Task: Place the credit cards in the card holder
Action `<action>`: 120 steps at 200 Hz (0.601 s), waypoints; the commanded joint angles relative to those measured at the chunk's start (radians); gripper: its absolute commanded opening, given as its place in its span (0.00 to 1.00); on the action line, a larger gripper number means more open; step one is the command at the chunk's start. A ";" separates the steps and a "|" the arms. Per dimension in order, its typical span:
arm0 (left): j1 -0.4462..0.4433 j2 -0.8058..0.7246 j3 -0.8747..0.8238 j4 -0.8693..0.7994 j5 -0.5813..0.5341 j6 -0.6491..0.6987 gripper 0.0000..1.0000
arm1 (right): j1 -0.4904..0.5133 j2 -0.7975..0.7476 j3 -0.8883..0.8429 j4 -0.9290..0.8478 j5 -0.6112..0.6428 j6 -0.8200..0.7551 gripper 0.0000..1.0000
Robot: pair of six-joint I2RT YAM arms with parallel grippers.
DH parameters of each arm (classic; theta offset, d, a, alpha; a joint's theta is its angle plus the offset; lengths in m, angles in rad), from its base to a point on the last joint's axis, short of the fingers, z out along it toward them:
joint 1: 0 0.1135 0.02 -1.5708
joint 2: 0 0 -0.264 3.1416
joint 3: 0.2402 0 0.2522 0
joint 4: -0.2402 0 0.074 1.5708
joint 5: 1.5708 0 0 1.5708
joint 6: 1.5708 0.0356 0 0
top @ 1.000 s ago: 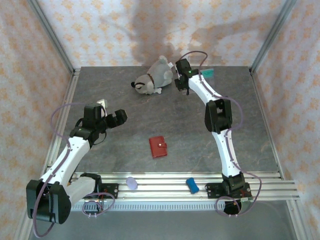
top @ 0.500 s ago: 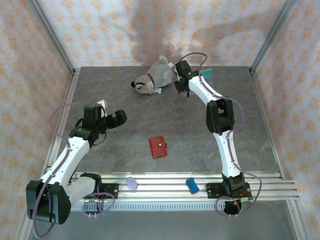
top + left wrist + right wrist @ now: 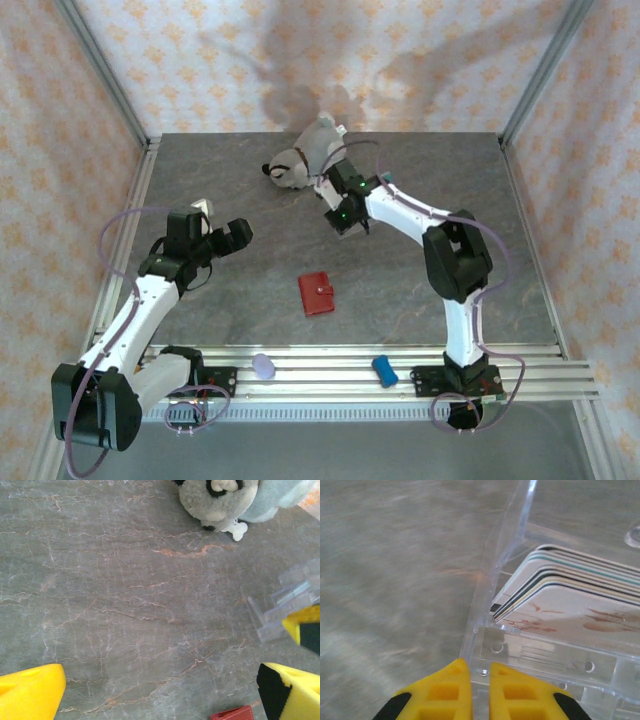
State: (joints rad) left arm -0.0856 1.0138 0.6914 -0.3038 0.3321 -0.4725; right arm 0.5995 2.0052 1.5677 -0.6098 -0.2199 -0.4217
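Overhead, at far left, the left gripper hangs above the grey, marble-veined counter, its blunt yellow fingers spread wide and holding nothing. Bare stone lies between them and on toward the middle. Near the centre rests the card holder, a small red square wallet with a matte, leather-like skin and a silver snap on its tab. It lies flat and closed, well apart from both arms, with open counter on every side. Behind it, close to the back wall, lies a soft grey-and-white plush dog. Just in front and right of the toy, the right gripper has its yellow, square-pocketed fingers pinched nearly together on the thin rim of a clear plastic case, hard and glossy, with small round holes in its floor. Inside that case sit the credit cards, a neat stack of thin, round-cornered rectangles. The top card is pale with a reddish print, and the edges below show black, cream and teal. Whether the case touches the counter cannot be told. To the right the counter runs bare to the metal frame. Along the near edge, ribbed aluminium rails carry a small lilac piece and a blue piece.
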 commanded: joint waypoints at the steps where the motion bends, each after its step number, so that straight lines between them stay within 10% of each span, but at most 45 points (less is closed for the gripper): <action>1: -0.006 -0.039 -0.035 0.044 -0.032 -0.023 1.00 | 0.055 -0.063 -0.014 0.045 -0.089 -0.104 0.12; 75: -0.005 -0.024 -0.064 0.070 -0.008 -0.062 0.99 | 0.221 0.011 0.046 0.008 -0.015 -0.314 0.17; 120: -0.005 -0.001 -0.066 0.096 0.041 -0.061 0.99 | 0.233 -0.021 0.025 -0.023 0.023 -0.192 0.37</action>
State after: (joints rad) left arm -0.0856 0.9958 0.6262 -0.2417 0.3374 -0.5266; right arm 0.8417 2.0228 1.6112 -0.6079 -0.2302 -0.6842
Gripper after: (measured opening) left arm 0.994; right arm 0.347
